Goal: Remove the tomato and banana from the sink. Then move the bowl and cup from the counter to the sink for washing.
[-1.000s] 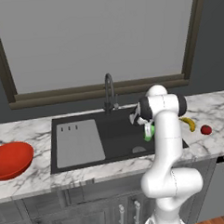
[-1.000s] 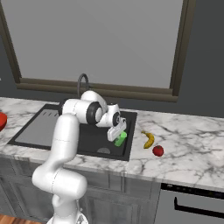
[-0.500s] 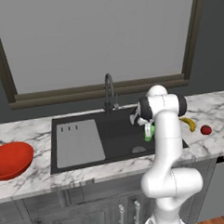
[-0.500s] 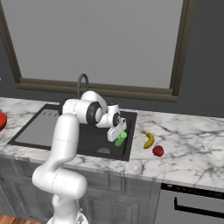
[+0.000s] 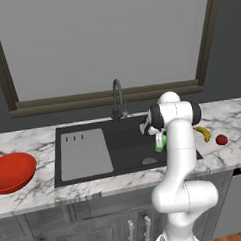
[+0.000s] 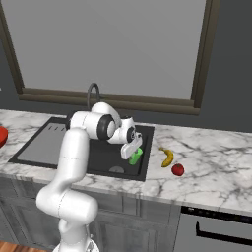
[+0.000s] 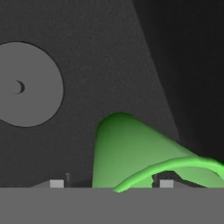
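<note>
We judge small green tapered cup [image 7: 131, 153] light, rigid, slick; take by rim. Hand [image 6: 132, 147] over black sink [image 5: 129, 147], grip state unclear.

I can read no text, label, brand, number or sign anywhere around my hand or on anything near it.
</note>
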Robot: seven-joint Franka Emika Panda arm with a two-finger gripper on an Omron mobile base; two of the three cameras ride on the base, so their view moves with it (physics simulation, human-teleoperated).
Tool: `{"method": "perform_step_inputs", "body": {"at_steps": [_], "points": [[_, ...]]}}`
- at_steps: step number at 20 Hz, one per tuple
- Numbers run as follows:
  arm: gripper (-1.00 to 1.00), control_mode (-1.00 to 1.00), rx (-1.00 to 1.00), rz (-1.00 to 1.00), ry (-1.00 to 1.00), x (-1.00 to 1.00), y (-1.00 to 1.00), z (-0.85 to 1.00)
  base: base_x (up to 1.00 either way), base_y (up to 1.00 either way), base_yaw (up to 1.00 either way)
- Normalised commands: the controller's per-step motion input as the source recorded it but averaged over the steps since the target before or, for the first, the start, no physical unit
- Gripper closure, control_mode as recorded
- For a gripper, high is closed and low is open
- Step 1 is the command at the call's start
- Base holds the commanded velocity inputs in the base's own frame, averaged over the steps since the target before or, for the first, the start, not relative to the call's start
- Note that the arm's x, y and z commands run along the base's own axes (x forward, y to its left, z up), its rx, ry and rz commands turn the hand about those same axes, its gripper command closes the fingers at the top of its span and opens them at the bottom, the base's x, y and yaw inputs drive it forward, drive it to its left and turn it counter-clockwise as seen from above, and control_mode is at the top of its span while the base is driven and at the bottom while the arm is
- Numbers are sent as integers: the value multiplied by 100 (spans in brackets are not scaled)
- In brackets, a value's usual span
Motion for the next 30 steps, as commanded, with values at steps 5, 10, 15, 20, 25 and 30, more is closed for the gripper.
{"method": "perform_step_inputs", "body": {"at_steps": [5, 10, 15, 20, 25, 30], "points": [[-100, -100, 0, 0, 0, 0, 11, -4, 0, 0, 0], [-100, -100, 0, 0, 0, 0, 13, 0, 0, 0, 0], [-100, -100, 0, 0, 0, -4, 15, 0, 0, 0, 0], [-100, -100, 0, 0, -1, -10, 20, 0, 0, 0, 0], [-100, -100, 0, 0, 0, -11, 15, 0, 0, 0, 0], [-100, -100, 0, 0, -1, -1, 11, 8, 0, 0, 0]]}}
